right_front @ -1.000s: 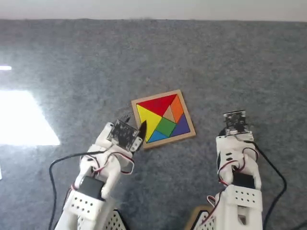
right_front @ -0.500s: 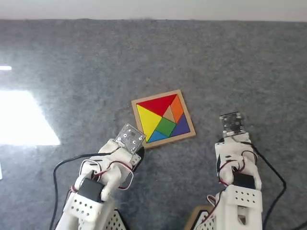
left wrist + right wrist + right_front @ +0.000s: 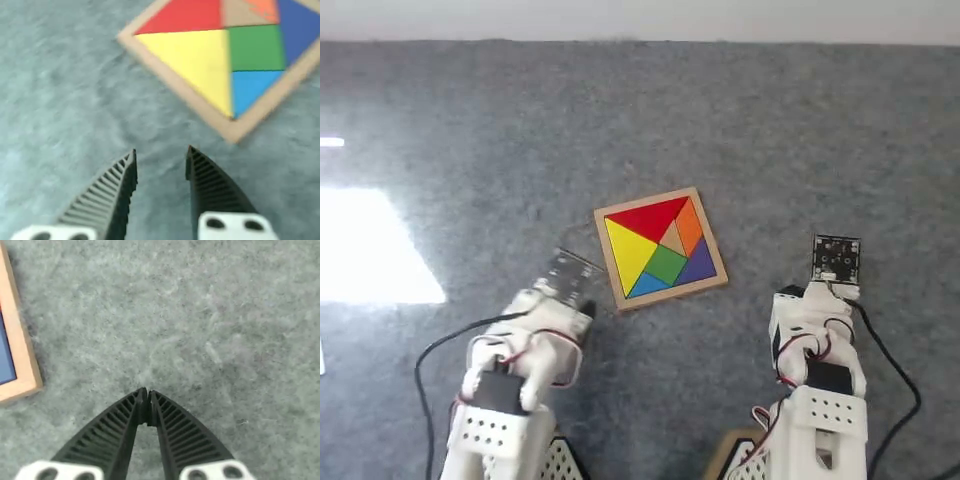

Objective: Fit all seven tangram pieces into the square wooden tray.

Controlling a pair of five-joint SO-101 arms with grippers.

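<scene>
1. Judging by how things lie, the fitting step looks done: the coloured tangram pieces [image 3: 665,265] fill the square wooden tray [image 3: 675,291]. Whether the tan triangle [image 3: 672,238] at its middle is a piece or bare wood cannot be told
2. The next move likely calls only for keeping both arms clear of the tray
3. The left gripper [image 3: 161,151] is narrowly parted and empty, with the tray's corner just ahead of its tips
4. The right gripper [image 3: 146,392] is closed on nothing above the grey felt table cover [image 3: 200,315], with the tray's edge off to one side
</scene>
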